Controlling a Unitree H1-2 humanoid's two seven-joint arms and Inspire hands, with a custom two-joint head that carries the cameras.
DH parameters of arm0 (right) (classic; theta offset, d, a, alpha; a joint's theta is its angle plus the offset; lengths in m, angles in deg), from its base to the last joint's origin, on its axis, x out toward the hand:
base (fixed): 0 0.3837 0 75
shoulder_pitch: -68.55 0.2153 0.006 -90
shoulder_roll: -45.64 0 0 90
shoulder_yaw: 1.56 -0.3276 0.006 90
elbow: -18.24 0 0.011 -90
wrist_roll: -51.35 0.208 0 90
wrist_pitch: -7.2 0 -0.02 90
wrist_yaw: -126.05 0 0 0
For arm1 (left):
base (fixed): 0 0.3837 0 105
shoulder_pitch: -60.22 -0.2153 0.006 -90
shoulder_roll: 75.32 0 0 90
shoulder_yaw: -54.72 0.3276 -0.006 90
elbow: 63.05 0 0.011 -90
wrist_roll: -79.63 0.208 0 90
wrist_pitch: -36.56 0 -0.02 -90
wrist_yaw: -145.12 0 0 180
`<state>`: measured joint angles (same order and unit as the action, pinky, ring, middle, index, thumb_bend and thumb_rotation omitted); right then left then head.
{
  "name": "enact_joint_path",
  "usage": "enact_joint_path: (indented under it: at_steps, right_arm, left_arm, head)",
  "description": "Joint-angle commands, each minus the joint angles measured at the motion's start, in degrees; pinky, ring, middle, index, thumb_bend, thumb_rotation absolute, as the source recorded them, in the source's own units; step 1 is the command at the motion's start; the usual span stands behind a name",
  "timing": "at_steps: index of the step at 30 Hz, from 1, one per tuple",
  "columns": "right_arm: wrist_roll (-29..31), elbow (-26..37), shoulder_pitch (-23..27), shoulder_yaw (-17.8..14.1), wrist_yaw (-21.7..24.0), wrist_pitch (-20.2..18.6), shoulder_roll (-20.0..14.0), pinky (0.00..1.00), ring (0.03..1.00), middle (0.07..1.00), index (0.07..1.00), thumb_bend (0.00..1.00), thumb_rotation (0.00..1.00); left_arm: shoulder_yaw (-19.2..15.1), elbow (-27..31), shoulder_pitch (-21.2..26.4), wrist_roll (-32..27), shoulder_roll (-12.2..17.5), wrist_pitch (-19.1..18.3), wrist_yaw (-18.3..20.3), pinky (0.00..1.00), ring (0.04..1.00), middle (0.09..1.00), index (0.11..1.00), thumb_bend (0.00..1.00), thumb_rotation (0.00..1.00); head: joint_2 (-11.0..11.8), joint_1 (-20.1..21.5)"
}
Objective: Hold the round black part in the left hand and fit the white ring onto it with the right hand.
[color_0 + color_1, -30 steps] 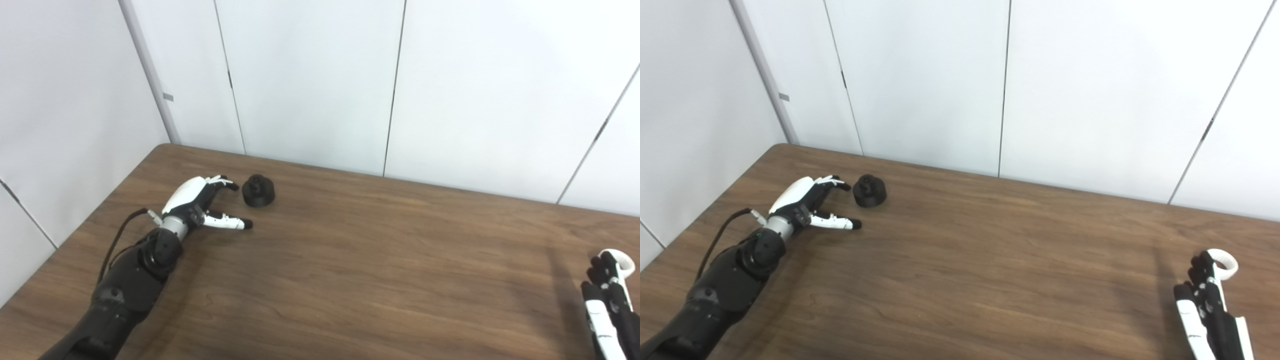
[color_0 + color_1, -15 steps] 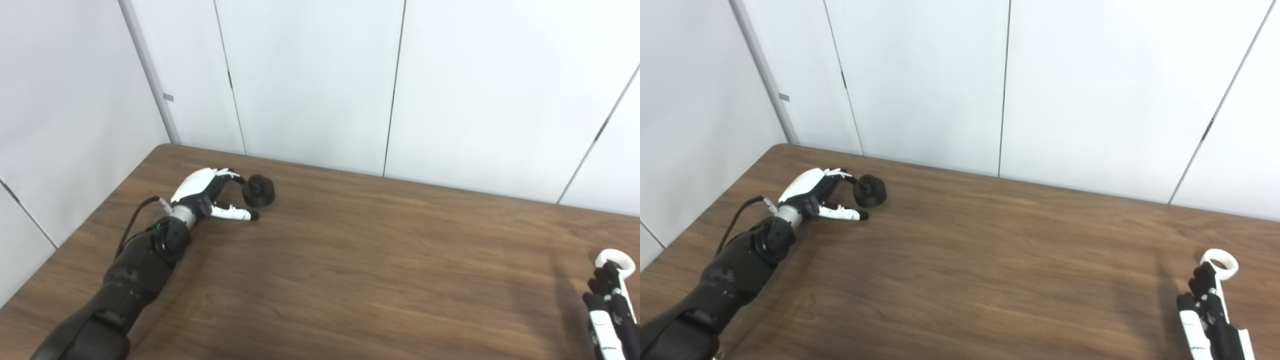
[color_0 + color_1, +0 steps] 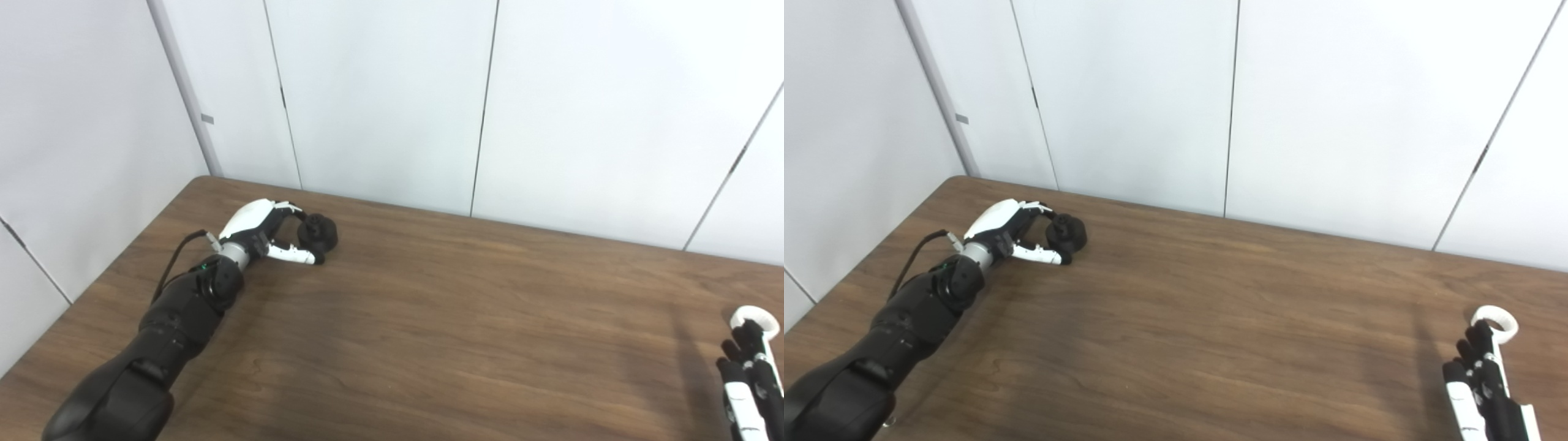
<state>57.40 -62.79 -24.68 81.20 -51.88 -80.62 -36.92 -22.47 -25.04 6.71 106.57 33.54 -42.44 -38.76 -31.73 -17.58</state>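
Note:
The round black part (image 3: pixel 321 233) sits on the brown table (image 3: pixel 441 306) at the far left, tilted a little toward my left hand (image 3: pixel 264 229). My left hand's fingers curl over its top left and the thumb lies against its front, so the hand is closed around it while it rests on the table. The white ring (image 3: pixel 1494 320) lies flat near the right edge. My right hand (image 3: pixel 1482 380) is open, fingers stretched out, with the fingertips right at the ring's near side. The ring also shows in the left eye view (image 3: pixel 754 317).
White wall panels (image 3: pixel 392 104) stand close behind the table's far edge and along its left side. The table's right edge is out of view.
My left hand has moved forward and right to the black part and closed its fingers and thumb around it. My right hand has sunk slightly toward the bottom edge; the ring stays put.

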Motion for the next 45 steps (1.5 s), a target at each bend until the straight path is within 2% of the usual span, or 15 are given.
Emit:
enact_joint_path:
  at_steps: [1,10,13,14,15,17,21,35,41,45]
  right_arm:
    - [0.0,2.3,0.7,-0.4,-0.5,0.7,0.1,1.0,0.986,0.996,0.996,0.46,0.7]
    - [0.0,2.8,0.7,-0.3,-0.3,0.2,0.2,1.0,0.991,1.0,1.0,0.44,0.7]
    - [-0.3,2.9,0.8,-0.3,-0.4,0.1,0.3,1.0,0.991,1.0,1.0,0.44,0.7]
    - [-0.5,3.0,0.9,-0.2,-0.6,-0.2,0.4,1.0,0.992,1.0,1.0,0.44,0.71]
    - [-0.7,3.1,0.9,-0.2,-0.7,-0.3,0.4,1.0,0.989,1.0,1.0,0.45,0.71]
    - [-0.6,3.3,0.9,-0.2,-0.6,-0.6,0.4,1.0,0.99,1.0,1.0,0.44,0.71]
    - [0.5,3.2,1.3,-0.5,-0.2,-0.1,0.3,1.0,0.992,1.0,1.0,0.47,0.69]
    - [1.5,4.3,2.0,-1.0,-0.1,0.0,0.2,1.0,0.998,1.0,1.0,0.43,0.72]
    - [1.3,4.5,2.4,-0.7,-0.3,0.5,0.5,1.0,0.989,1.0,1.0,0.44,0.7]
    - [0.7,5.1,2.8,-0.4,-0.1,1.2,0.4,0.97,0.972,1.0,1.0,0.46,0.69]
  left_arm:
    - [0.7,-0.2,2.3,0.4,0.1,1.3,0.4,1.0,0.984,0.929,0.764,0.96,0.34]
    - [1.4,-1.2,2.8,0.3,-0.4,2.4,-0.5,1.0,0.975,0.91,0.722,0.91,0.27]
    - [1.2,-2.0,2.9,0.0,-0.5,4.2,-1.4,1.0,0.965,0.877,0.628,0.87,0.17]
    - [1.3,-2.4,3.0,0.2,-0.5,5.1,-2.2,1.0,0.959,0.857,0.56,0.7,0.12]
    - [1.4,-2.7,3.0,0.4,-0.5,5.8,-2.8,1.0,0.943,0.815,0.514,0.6,0.08]
    - [2.1,-3.5,3.3,1.2,-0.4,7.3,-4.1,1.0,0.929,0.779,0.49,0.54,0.06]
    - [2.9,-4.1,3.7,1.6,-0.1,7.8,-4.6,1.0,0.913,0.738,0.482,0.52,0.05]
    - [2.9,-2.6,3.1,0.8,1.3,10.5,-4.0,1.0,0.904,0.725,0.481,0.52,0.05]
    - [3.2,3.6,0.2,1.2,1.0,11.8,-3.2,1.0,0.906,0.729,0.481,0.52,0.05]
    - [3.1,10.2,-2.4,1.2,0.0,11.8,-1.4,1.0,0.906,0.729,0.481,0.52,0.05]
  head:
    - [0.0,-0.1]
    - [-0.2,-0.1]
    - [-0.3,0.2]
    - [-0.4,0.2]
    - [-0.4,0.2]
    - [-0.7,0.0]
    - [-0.8,-0.1]
    - [-1.0,0.1]
    - [-1.1,2.2]
    - [-1.3,3.3]
